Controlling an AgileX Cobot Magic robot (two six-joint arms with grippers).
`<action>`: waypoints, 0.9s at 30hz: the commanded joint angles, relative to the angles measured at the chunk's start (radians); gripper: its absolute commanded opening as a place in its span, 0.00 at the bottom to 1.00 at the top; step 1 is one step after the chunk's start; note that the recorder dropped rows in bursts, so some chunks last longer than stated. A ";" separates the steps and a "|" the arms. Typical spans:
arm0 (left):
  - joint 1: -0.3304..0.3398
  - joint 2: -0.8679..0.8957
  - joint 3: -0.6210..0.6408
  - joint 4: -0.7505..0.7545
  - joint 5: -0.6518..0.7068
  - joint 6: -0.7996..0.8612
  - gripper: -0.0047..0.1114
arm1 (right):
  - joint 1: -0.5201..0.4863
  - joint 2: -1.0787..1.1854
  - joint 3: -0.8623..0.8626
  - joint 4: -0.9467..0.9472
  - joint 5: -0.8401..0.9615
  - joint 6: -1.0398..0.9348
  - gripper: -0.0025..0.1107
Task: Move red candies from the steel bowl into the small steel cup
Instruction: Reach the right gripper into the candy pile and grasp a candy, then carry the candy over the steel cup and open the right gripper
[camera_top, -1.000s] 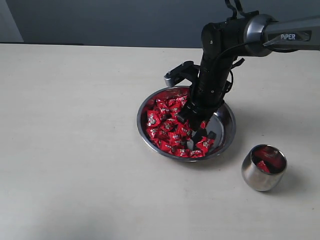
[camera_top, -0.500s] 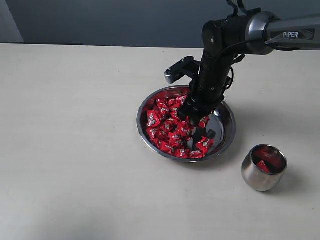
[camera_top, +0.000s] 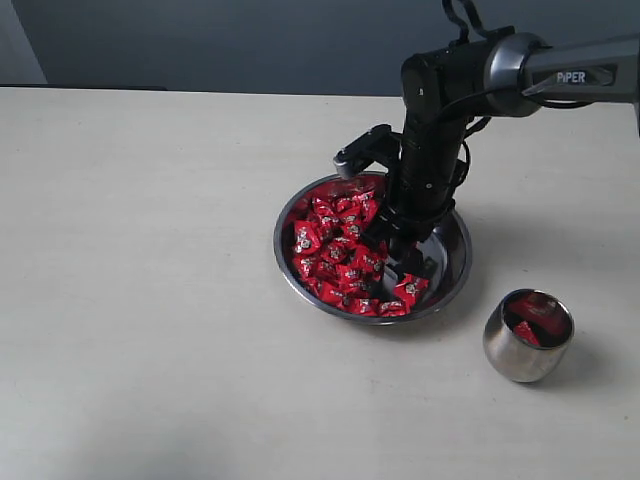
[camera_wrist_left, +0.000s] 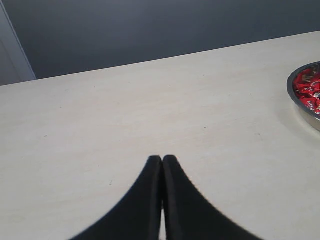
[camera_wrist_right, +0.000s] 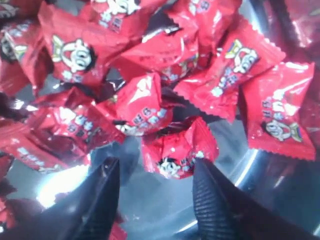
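Right end effector (camera_wrist_right: 154, 164): the jaws are held wide apart and nothing is gripped. The tips are lowered into the steel bowl (camera_top: 279, 245), close to its bare floor at the edge of the heap. One candy (camera_wrist_right: 178, 148) is seen just beyond the gap, nearer one finger than the other. Contact with it cannot be confirmed.

Red candies (camera_top: 335, 250): these are heaped in the half of the bowl away from the cup, and bare metal is exposed on the cup side. Handling is judged as follows. Each piece is very light. The wrapper film is glossy, slippery and crinkly. The crimped ends are flimsy and are expected to slide out of a grip, so hold is best taken across the plump middle. On polished steel a lone piece is likely to skate when nudged from one side, so both fingers should be brought alongside before closing. Overlapping neighbours may be dragged along.

Small steel cup (camera_top: 512, 358): it is set upright on the surface (camera_top: 150, 320), near the bowl but apart from it. A few red pieces are visible inside.

Left end effector (camera_wrist_left: 162, 160): the jaws are pressed together with nothing between them, over the surface and well apart from the heap.
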 joint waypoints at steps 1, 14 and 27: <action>-0.008 -0.004 -0.001 0.002 -0.005 -0.006 0.04 | -0.002 0.008 -0.006 -0.007 0.004 0.002 0.42; -0.008 -0.004 -0.001 0.002 -0.005 -0.006 0.04 | -0.002 0.002 -0.006 -0.007 0.002 0.023 0.02; -0.008 -0.004 -0.001 0.002 -0.005 -0.006 0.04 | -0.002 -0.158 -0.002 0.033 0.127 0.099 0.02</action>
